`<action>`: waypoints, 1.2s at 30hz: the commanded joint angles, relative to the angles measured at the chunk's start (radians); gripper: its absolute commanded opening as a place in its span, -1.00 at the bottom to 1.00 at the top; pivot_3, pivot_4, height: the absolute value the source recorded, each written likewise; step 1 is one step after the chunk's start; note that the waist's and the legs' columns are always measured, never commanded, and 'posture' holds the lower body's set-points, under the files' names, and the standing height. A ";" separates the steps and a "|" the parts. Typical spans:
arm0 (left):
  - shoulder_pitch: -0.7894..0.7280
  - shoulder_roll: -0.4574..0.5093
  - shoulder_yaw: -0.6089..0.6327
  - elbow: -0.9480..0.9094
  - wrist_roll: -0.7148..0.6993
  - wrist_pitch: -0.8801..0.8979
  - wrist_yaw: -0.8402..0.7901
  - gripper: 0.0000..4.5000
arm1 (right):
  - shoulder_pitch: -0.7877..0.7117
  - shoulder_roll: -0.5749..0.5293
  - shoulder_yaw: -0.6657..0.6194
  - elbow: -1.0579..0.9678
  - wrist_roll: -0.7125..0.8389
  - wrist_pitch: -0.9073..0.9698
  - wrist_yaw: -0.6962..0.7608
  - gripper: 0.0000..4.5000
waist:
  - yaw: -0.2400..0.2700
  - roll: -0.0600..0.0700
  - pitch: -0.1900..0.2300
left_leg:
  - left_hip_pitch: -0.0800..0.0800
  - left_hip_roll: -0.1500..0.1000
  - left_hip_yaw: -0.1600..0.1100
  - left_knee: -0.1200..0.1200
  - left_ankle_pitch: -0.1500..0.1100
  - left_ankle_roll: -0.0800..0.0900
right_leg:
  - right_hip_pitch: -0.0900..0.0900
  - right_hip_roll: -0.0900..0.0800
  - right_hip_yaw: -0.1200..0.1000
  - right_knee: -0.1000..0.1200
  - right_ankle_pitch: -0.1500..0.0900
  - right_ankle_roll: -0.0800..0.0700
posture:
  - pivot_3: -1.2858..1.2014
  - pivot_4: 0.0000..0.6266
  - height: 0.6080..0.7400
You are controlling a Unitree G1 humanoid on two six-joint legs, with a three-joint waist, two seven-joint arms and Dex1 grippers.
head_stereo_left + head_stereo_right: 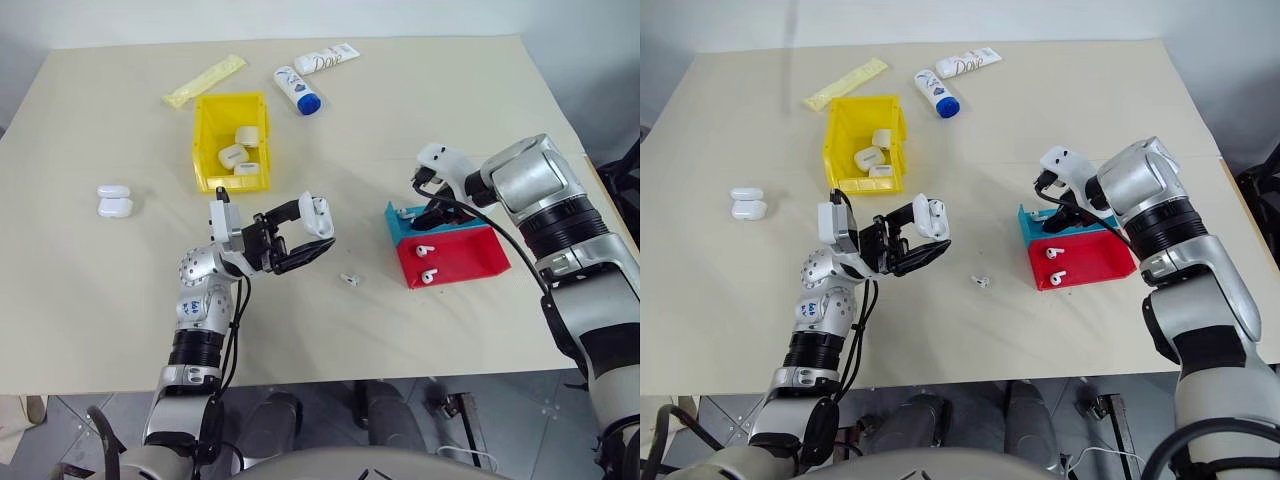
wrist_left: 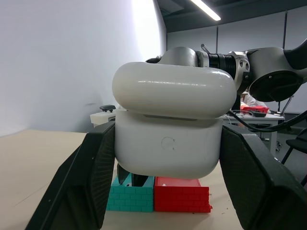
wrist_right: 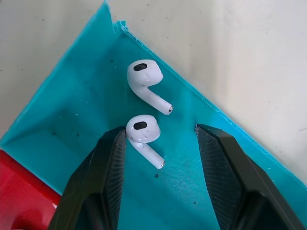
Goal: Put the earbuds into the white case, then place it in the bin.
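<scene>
Your left gripper has its fingers clamped on the white case, lid ajar, lifted over the middle of the table so it is ready to receive. Your right gripper stands half open inside the blue tray, near its left end, straddling the nearer of two earbuds without gripping it. The bin waits toward the far left, already holding cases.

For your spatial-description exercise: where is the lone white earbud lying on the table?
In the left eye view, the tiny glossy white earbud lies on the beige table, between the left gripper and the red tray.
</scene>
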 commanded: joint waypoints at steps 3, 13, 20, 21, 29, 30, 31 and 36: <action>0.007 0.007 -0.001 -0.048 -0.024 -0.009 0.004 0.26 | -0.002 0.003 -0.011 -0.003 -0.007 0.004 0.006 -0.52 | 0.000 0.000 0.000 | 0.000 0.000 0.000 0.000 0.000 0.000 | 0.000 0.000 0.000 0.000 0.000 0.000 | 0.03 -0.52 1.00; -0.011 0.005 0.000 -0.023 -0.021 -0.015 -0.001 0.26 | 0.029 -0.045 -0.049 -0.109 0.018 0.017 0.025 -0.78 | 0.001 0.000 0.000 | 0.000 0.000 0.000 0.000 0.000 0.000 | 0.000 0.000 0.000 0.000 0.000 0.000 | 0.03 -0.52 1.00; -0.039 -0.016 -0.021 0.020 -0.031 0.005 -0.048 0.26 | 0.231 -0.138 -0.357 -0.516 0.179 0.026 -0.036 -0.78 | 0.006 -0.001 -0.001 | -0.009 -0.001 0.000 0.003 0.000 0.000 | -0.009 -0.001 -0.001 0.002 0.000 0.000 | 0.03 -0.52 1.00; -0.046 -0.023 -0.027 0.027 -0.034 0.011 -0.057 0.26 | 0.292 -0.135 -0.443 -0.610 0.224 0.029 -0.050 -0.78 | 0.005 -0.001 -0.001 | -0.009 -0.001 0.000 0.003 0.000 0.000 | -0.008 -0.001 -0.002 0.002 0.000 0.000 | 0.03 -0.52 1.00; -0.116 -0.057 -0.049 0.113 -0.035 0.032 -0.123 0.26 | 0.576 -0.004 -0.768 -1.060 0.491 0.147 -0.200 -0.78 | 0.008 -0.002 -0.002 | -0.009 -0.001 0.000 0.006 0.000 0.000 | -0.008 -0.002 -0.001 0.006 0.000 0.000 | 0.03 -0.52 1.00; -0.131 -0.066 -0.055 0.127 -0.033 0.033 -0.133 0.26 | 0.608 0.048 -0.817 -1.130 0.552 0.207 -0.232 -0.78 | 0.008 -0.002 -0.002 | -0.008 -0.001 0.000 0.006 0.000 0.000 | -0.008 -0.002 -0.001 0.006 0.000 0.000 | 0.03 -0.52 1.00; -0.148 -0.075 -0.059 0.142 -0.031 0.035 -0.141 0.26 | 0.632 0.118 -0.870 -1.198 0.621 0.266 -0.272 -0.78 | 0.008 -0.003 -0.002 | -0.008 -0.001 0.000 0.005 0.000 0.000 | -0.008 -0.002 -0.001 0.006 0.000 0.000 | 0.03 -0.52 1.00; -0.241 -0.095 -0.060 0.252 -0.022 0.020 -0.203 0.26 | 0.665 0.473 -1.057 -1.408 0.908 0.482 -0.496 -0.78 | 0.005 -0.003 -0.003 | -0.008 -0.001 -0.001 0.006 0.000 0.000 | -0.009 -0.002 -0.001 0.007 0.000 0.000 | 0.03 -0.52 1.00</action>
